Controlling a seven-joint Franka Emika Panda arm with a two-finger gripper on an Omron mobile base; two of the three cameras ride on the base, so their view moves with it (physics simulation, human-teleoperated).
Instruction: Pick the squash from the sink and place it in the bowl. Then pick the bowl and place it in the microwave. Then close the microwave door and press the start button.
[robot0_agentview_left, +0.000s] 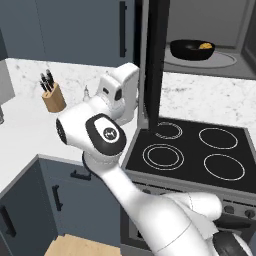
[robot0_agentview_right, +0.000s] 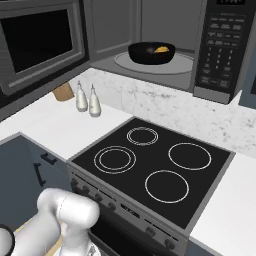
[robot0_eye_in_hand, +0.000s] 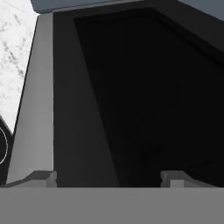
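The bowl (robot0_agentview_right: 151, 53) is glossy black, and the microwave door (robot0_agentview_left: 156, 65) is smooth black with a dark glass window in a matt grey frame. The cooktop (robot0_agentview_right: 150, 167) is smooth black glass — faintly reflective — while the counter (robot0_agentview_left: 30, 130) and backsplash look like polished white marble. The knife block (robot0_agentview_left: 53, 97) is light wood; the cabinets (robot0_agentview_left: 70, 30) are matt blue-grey.

Directly ahead of the tool (robot0_eye_in_hand: 108, 178), close up: the open microwave door (robot0_eye_in_hand: 131, 96), swung out and blocking the way forward. Past its grey edge, off to one side, open room over the counter (robot0_eye_in_hand: 13, 65) and the stove top (robot0_agentview_left: 192, 150). Fingertips (robot0_eye_in_hand: 41, 178) spread wide, nothing between.
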